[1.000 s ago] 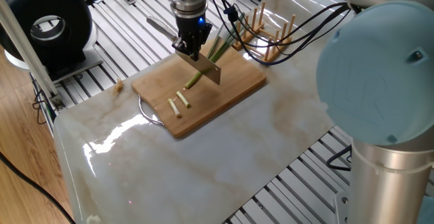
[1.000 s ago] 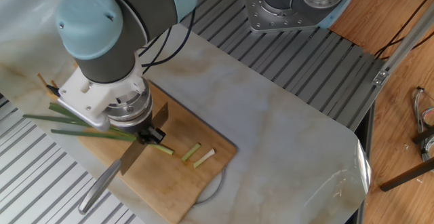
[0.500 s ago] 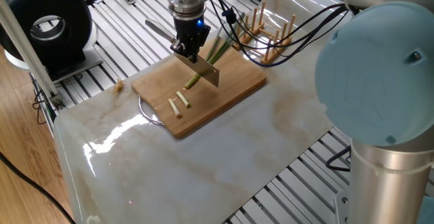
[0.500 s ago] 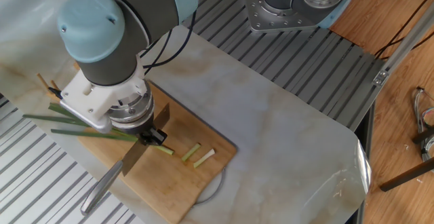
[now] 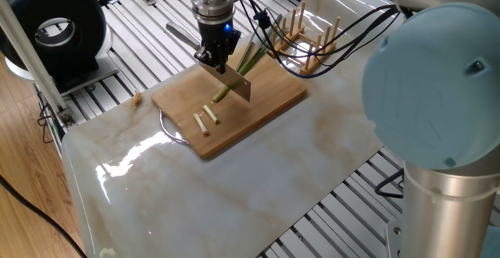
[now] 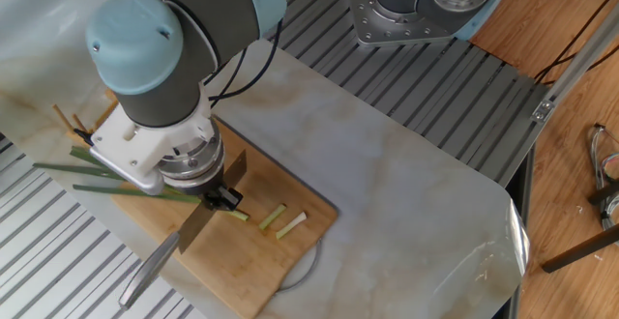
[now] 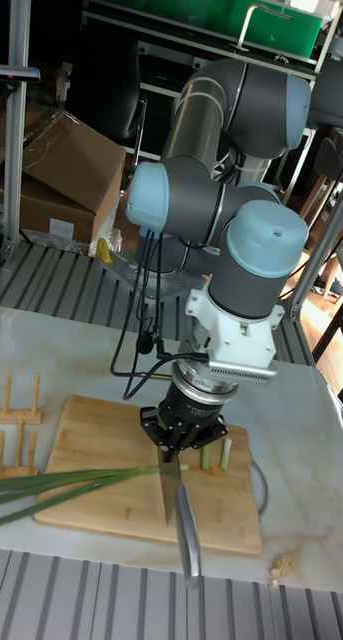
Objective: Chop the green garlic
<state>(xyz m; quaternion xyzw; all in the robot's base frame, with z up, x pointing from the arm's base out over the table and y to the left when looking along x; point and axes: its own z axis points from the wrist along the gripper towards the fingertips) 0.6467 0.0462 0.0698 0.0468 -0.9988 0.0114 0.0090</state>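
No readable labels. Arm bent down over cutting board (image 5: 266, 102), gripper (image 5: 215, 56) clamped on knife (image 7: 178, 505); blade above green garlic (image 7: 61, 485) on board, two cut pieces (image 5: 206, 119) nearby

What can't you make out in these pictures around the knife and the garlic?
- Whether the knife edge touches the garlic: the blade hides the contact in one fixed view, the gripper blocks it in the other.
- Leaf tips: cut off by the left edge in the tall view.
- Cut pieces: too small to judge the cuts.
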